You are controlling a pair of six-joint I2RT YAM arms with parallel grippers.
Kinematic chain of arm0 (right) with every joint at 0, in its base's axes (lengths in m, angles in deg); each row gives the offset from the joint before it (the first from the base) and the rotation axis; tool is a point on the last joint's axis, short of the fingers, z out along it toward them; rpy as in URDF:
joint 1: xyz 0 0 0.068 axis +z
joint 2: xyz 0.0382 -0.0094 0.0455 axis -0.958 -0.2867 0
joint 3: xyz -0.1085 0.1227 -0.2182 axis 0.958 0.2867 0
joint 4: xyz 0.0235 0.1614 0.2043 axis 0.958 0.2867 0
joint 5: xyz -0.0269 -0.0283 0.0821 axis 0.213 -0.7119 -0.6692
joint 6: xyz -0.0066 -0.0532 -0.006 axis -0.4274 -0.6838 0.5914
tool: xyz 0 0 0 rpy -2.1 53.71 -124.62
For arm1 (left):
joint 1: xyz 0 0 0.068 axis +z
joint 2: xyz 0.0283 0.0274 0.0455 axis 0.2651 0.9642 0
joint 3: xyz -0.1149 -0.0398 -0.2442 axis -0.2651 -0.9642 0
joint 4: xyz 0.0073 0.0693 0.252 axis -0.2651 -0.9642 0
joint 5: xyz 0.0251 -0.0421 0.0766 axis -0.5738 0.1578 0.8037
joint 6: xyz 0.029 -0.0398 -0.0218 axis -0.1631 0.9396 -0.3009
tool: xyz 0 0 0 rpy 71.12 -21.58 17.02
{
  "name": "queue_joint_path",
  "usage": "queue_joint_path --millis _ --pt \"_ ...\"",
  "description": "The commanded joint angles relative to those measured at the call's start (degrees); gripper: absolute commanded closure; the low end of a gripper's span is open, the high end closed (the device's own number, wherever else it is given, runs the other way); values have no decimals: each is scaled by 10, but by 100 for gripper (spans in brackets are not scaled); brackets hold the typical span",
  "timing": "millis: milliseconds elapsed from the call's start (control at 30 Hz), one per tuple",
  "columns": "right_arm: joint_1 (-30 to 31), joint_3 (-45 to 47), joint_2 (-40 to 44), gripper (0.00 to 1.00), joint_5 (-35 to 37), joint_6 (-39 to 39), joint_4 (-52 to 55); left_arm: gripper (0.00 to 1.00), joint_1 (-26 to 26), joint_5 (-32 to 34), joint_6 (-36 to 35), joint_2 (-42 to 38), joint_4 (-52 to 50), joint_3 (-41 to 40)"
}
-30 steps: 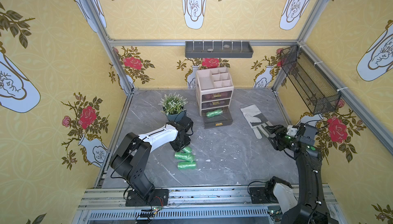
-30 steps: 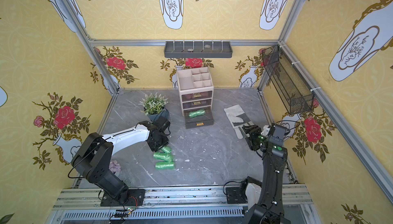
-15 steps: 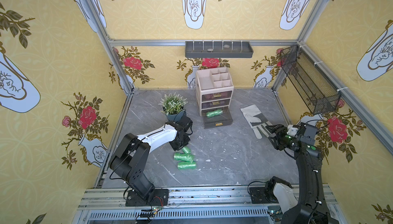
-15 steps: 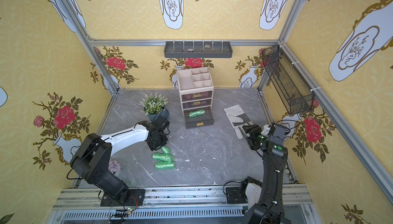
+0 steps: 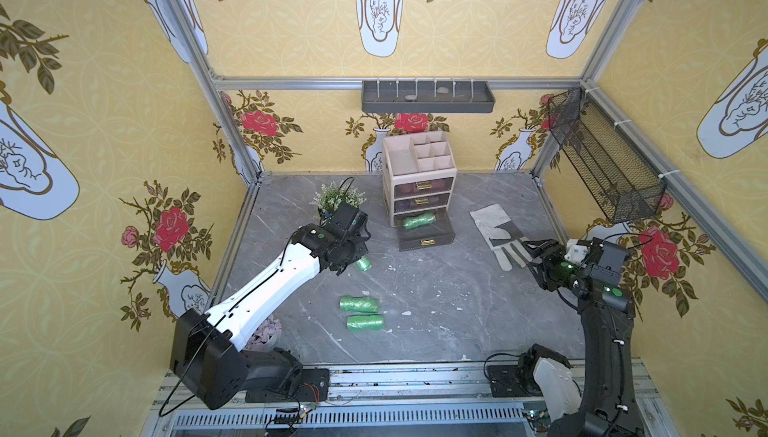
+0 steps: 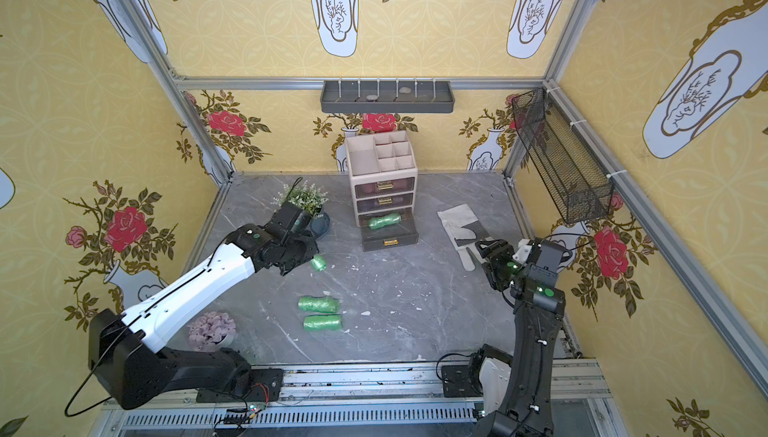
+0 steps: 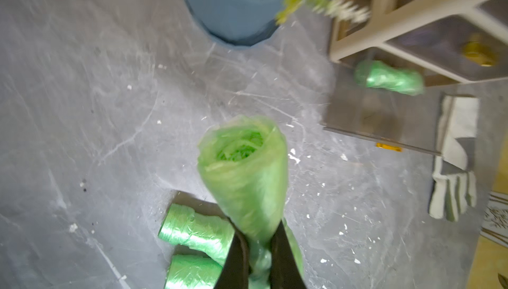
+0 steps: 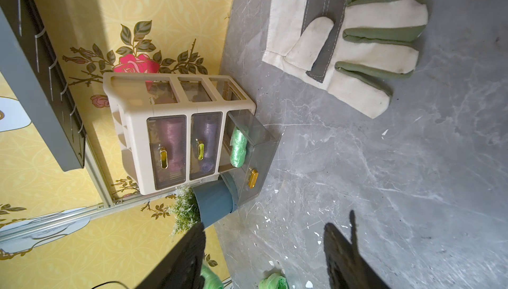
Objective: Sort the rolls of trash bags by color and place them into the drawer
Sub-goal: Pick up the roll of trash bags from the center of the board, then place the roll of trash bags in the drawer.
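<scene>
As the left gripper (image 7: 259, 243) is clamped on one green roll (image 7: 243, 169), apparently held clear of the table, transfer is in hand. The open bottom drawer (image 5: 426, 241), ahead of the jaws, holds a matching roll (image 5: 418, 221). The next move calls for carrying over and releasing. The right gripper (image 8: 275, 221) stands spread and empty.

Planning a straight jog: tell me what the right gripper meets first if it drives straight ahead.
Probably the pulled-out bottom drawer: the open right gripper aims across bare table at its front. Depth is unclear; it may touch table first. The glove lies aside.
</scene>
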Motion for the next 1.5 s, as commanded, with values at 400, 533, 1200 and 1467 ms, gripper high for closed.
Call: queue_joint_path --millis 400,533,1200,1467 --pt "0 3 30 31 -6 -14 28 98 -103 -25 -593 68 -39 233" --pt "-1 9 24 31 -4 -20 25 100 -134 -10 -760 106 -28 261" --pt "-17 17 -16 31 4 -64 26 100 -132 -37 -990 405 -43 484" --pt "-28 29 -23 31 -5 -70 19 100 -130 13 -970 544 -58 604"
